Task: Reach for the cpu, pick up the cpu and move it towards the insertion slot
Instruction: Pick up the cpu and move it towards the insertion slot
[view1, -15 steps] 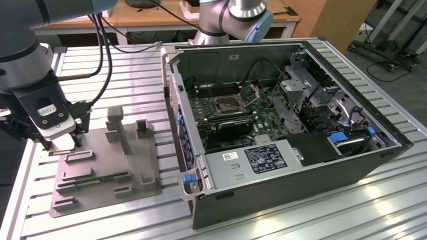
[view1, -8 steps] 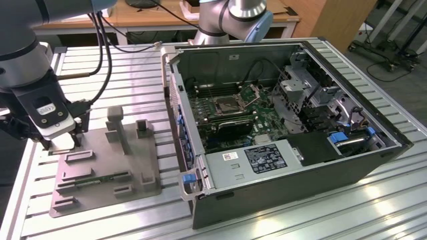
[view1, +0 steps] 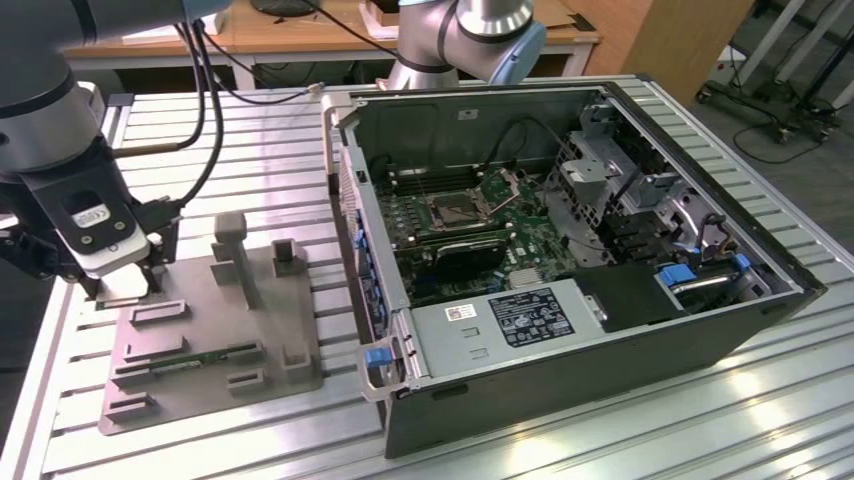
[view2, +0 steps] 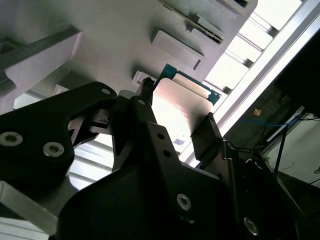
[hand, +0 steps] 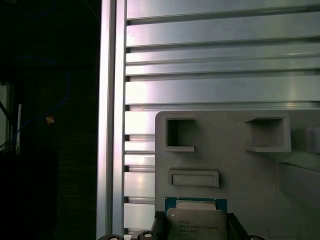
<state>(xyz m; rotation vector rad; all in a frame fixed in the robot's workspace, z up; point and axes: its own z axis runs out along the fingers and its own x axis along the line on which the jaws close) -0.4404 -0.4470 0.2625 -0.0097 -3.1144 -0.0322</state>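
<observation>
Now, in both wrist views, we are seeing the pincer (view2: 176, 117) clamping the cpu (view2: 180, 100) between its 2 fingers, at the grey holder (hand: 240, 175) on the desk (view1: 601, 430). In the exterior view, the insertion slot (view1: 454, 210) is sitting at 3 o'clock from the pincer, well apart, inside the open case (view1: 561, 390).

The robot's silver-grey tubular arm (view1: 40, 100) carries pale blue joint caps (view1: 518, 48), with black cables (view1: 203, 100) trailing beside it. Its black angular gripper (view2: 177, 106) has a white front panel (view1: 91, 225), and small round-headed screws (view2: 183, 201) dot its matte black fingers (view2: 147, 120).
</observation>
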